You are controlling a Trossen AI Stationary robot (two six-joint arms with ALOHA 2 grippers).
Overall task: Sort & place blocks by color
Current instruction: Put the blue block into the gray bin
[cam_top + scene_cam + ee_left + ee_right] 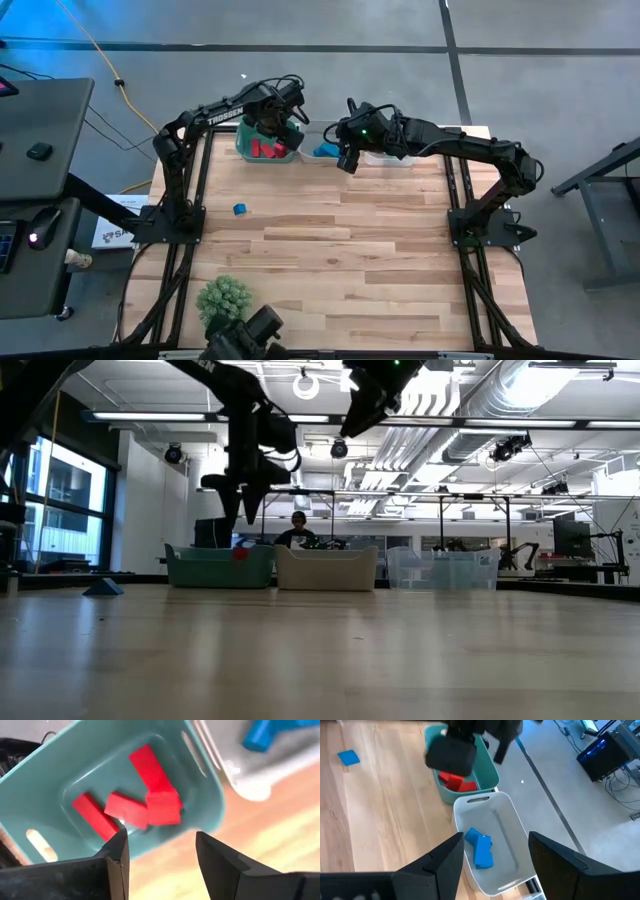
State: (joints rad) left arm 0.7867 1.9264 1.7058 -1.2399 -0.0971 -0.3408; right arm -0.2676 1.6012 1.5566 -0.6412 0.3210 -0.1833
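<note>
Left end effector (283, 128) hangs over the teal plastic bin (246, 147) at upper centre of the high view, fingers apart and empty. Four red blocks (150, 795) lie inside it. Right end effector (345, 160) hovers by the white plastic bin (507, 827), fingers apart, above three blue blocks (480, 849). One blue triangular block lies alone on the wooden table (340, 270), left of centre.
</note>
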